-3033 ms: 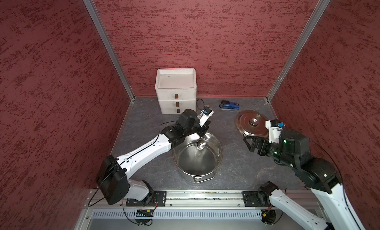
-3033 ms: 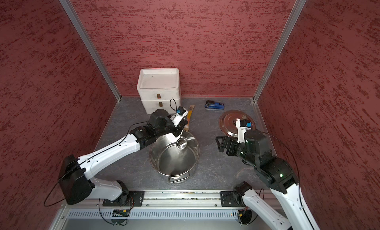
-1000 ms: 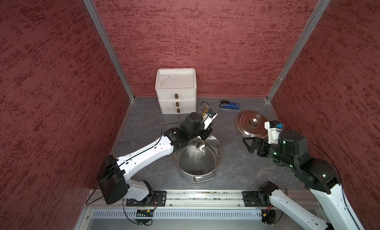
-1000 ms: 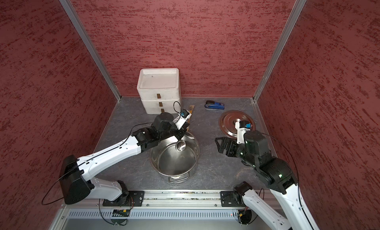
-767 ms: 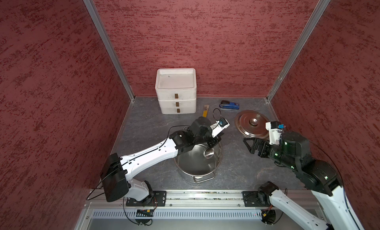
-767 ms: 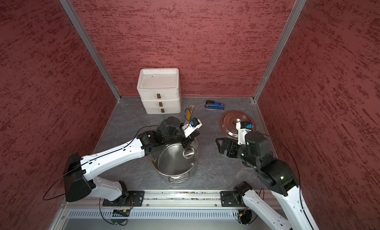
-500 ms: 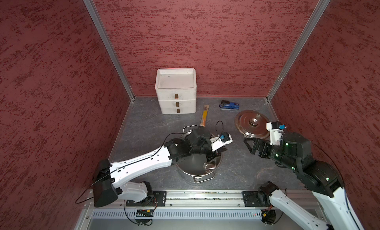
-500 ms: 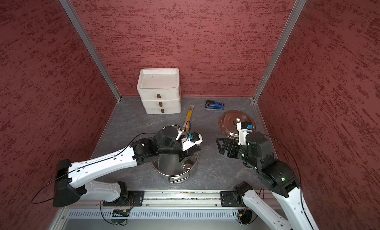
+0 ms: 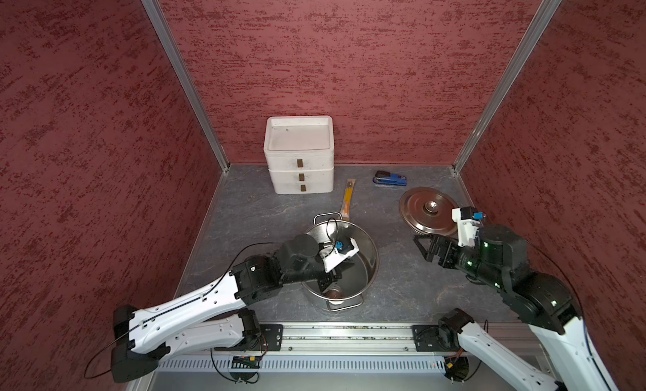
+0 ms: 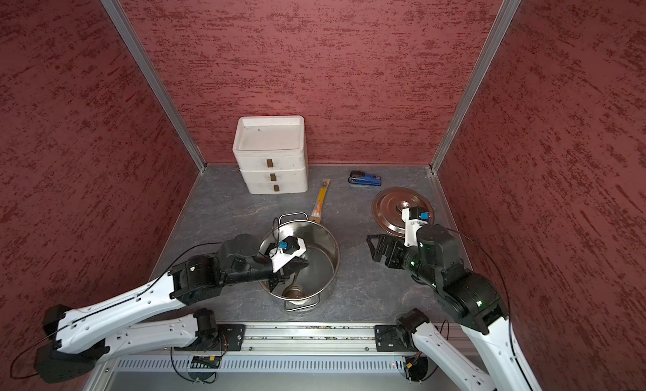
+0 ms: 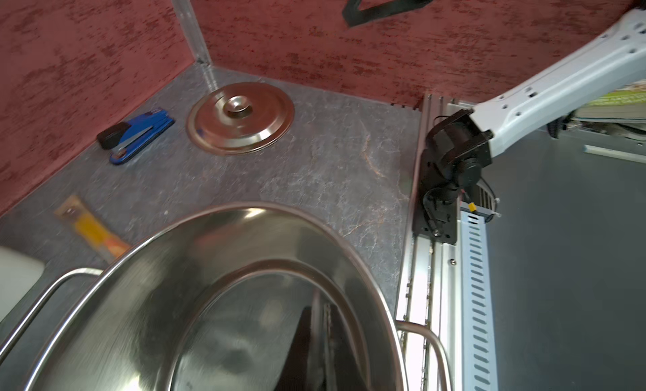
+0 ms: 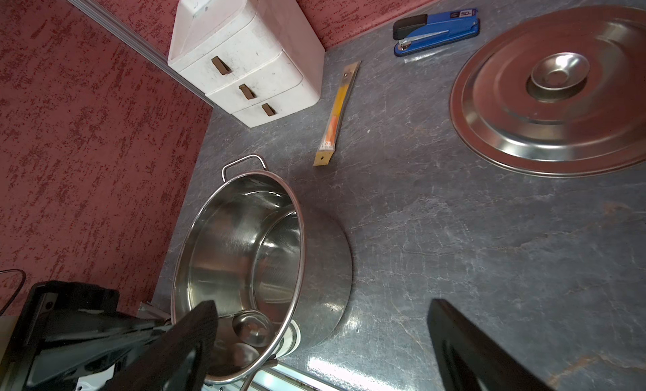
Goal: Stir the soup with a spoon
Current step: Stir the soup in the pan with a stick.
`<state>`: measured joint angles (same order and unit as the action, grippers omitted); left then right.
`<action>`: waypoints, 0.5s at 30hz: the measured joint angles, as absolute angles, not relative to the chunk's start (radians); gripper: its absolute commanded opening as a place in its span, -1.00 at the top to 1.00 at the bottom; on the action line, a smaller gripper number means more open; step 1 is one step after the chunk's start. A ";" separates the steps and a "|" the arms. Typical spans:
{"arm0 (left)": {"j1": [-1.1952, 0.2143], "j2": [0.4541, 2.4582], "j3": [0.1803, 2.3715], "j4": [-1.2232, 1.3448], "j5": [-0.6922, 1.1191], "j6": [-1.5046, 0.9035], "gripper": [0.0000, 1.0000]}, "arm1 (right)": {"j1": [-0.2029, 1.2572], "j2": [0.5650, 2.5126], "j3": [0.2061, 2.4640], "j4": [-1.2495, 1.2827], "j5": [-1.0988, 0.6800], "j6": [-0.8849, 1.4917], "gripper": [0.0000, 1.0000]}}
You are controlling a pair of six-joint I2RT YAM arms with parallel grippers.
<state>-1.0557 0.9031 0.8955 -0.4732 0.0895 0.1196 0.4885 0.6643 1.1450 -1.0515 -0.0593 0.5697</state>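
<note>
The soup pot [image 9: 365, 254] is a large shiny steel pot with two wire loop handles, and no liquid shows in it. It appears in both top views [image 10: 327, 247] and both wrist views [image 11: 167, 288] [image 12: 241, 232]. My left gripper [image 9: 328, 281] reaches down into the pot, shut on the slim handle of the metal spoon [image 11: 320, 337]. The spoon's round bowl [image 12: 252, 327] rests on the pot floor by the near wall [image 10: 293, 290]. My right gripper [image 9: 428, 247] hangs open to the right of the pot, holding nothing [image 12: 323, 307].
A flat steel lid [image 9: 429, 211] lies at the back right beside the right wrist. A blue stapler [image 9: 390, 179], an orange-yellow stick [image 9: 347, 199] and a white drawer unit [image 9: 300, 155] stand behind the pot. The arms' rail [image 9: 332, 337] runs along the front.
My left arm has swept the spoon round inside the pot, from the far side past the right to the near wall. The right arm has barely moved.
</note>
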 measured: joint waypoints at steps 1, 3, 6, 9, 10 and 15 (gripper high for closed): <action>-1.024 0.886 0.881 -0.481 0.071 0.107 1.00 | 0.488 0.667 1.145 -1.049 -0.060 0.569 -0.97; -0.954 0.862 0.860 -0.497 0.028 0.085 1.00 | 0.488 0.672 1.145 -1.045 -0.060 0.570 -0.97; -0.874 0.853 0.850 -0.498 -0.031 0.068 1.00 | 0.488 0.676 1.145 -1.044 -0.061 0.570 -0.97; -0.826 0.879 0.851 -0.480 -0.085 0.057 1.00 | 0.488 0.676 1.145 -1.044 -0.061 0.572 -0.97; -0.813 0.897 0.854 -0.471 -0.099 0.056 1.00 | 0.488 0.676 1.145 -1.044 -0.061 0.572 -0.97; -0.773 1.035 0.895 -0.408 -0.145 0.059 1.00 | 0.488 0.673 1.145 -1.044 -0.060 0.573 -0.97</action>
<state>-0.7734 1.0348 0.8951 -0.4080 -0.1448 0.0589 0.4885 0.6727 1.1450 -1.0439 -0.0605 0.5732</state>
